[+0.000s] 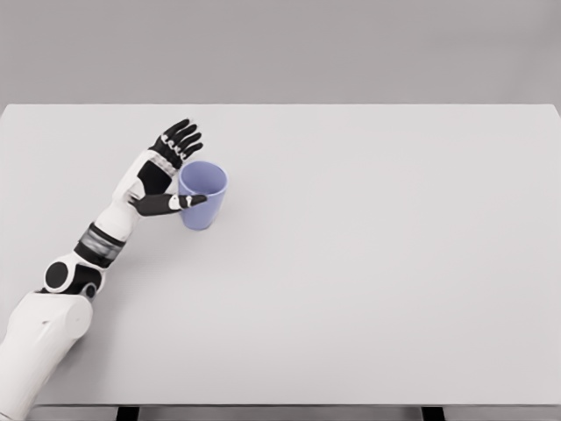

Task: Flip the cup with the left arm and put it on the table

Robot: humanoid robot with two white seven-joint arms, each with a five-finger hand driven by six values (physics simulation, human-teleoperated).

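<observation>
Cup (202, 195) sits mouth-up on the table (377, 263); my left hand (166, 171) is spread, holding nothing, so I'd back away gently without nudging it.

Only the cup (202, 195) stands on the table (377, 263), just beside the left hand (166, 167).

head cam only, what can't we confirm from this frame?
- Contact between the left hand and the cup: the thumb crosses the cup's wall, the fingers are spread beyond the rim, but touching or just near cannot be told.
- Cup's far-left wall: partly hidden by the thumb.
- Cup's inside bottom: hidden by its own wall.
- Right arm: out of frame.
- Left shoulder: cut off at the lower left edge.
- Table legs: cut by the bottom edge.
</observation>
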